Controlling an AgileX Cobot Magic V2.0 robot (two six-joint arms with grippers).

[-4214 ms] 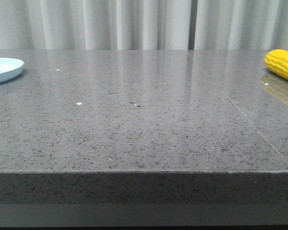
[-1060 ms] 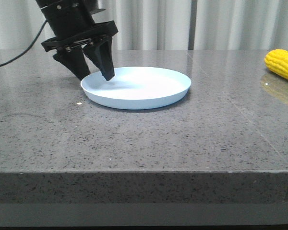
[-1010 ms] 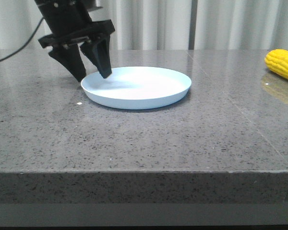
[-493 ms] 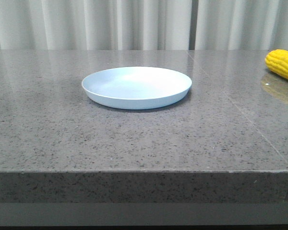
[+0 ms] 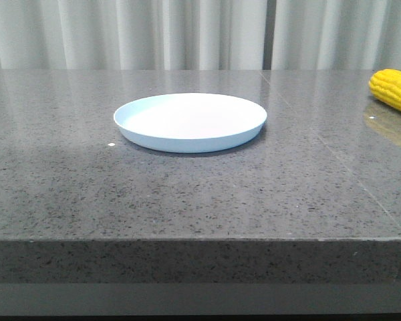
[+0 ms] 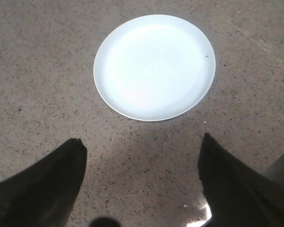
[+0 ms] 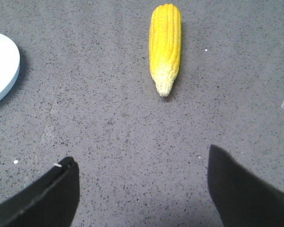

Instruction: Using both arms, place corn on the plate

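Observation:
The pale blue-white plate (image 5: 190, 122) lies empty on the grey stone table, left of centre. The yellow corn (image 5: 392, 89) lies at the far right edge of the front view. Neither gripper shows in the front view. In the left wrist view the plate (image 6: 154, 66) lies ahead of my left gripper (image 6: 142, 144), which is open and empty above bare table. In the right wrist view the corn (image 7: 165, 46) lies ahead of my open, empty right gripper (image 7: 139, 161), pale tip toward it, with the plate's rim (image 7: 9, 75) at the side.
The grey speckled table (image 5: 200, 194) ends in a front edge close to the camera. White curtains (image 5: 200, 33) hang behind the table. A seam (image 5: 327, 147) runs across the tabletop between plate and corn.
The left gripper brought the plate from the far left to left of centre, let go of it and withdrew out of the front view. The corn has not moved.

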